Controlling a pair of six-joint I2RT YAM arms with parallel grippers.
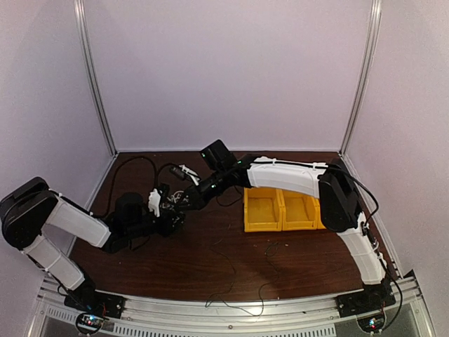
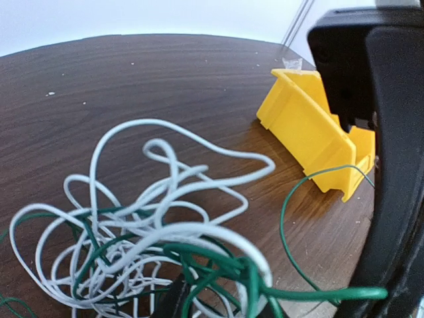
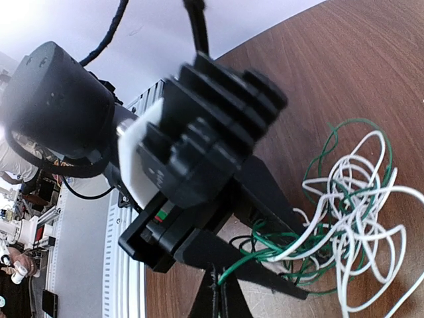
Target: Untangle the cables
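A loose dark strand point(image 1: 231, 279) lies on the near part of the table point(image 1: 140, 263). Farther in, left of centre, the cables point(image 2: 165, 232) — a white and green tangle — sit where both claws meet. The left gripper point(image 3: 308, 262) stands narrowly apart, with strands passing between its fingers. The right gripper point(image 1: 182, 199) is closed; a green strand runs up to it — whether it is pinched, I cannot tell. To the right stand yellow bins point(image 1: 280, 209).

a dark brown wood-grain table top point(image 1: 154, 270) sits evenly lit inside plain pale lilac wall panels point(image 1: 231, 70) joined at the back corners by slim silver metal posts point(image 1: 95, 77), a ribbed aluminium rail point(image 1: 231, 314) along its near edge.
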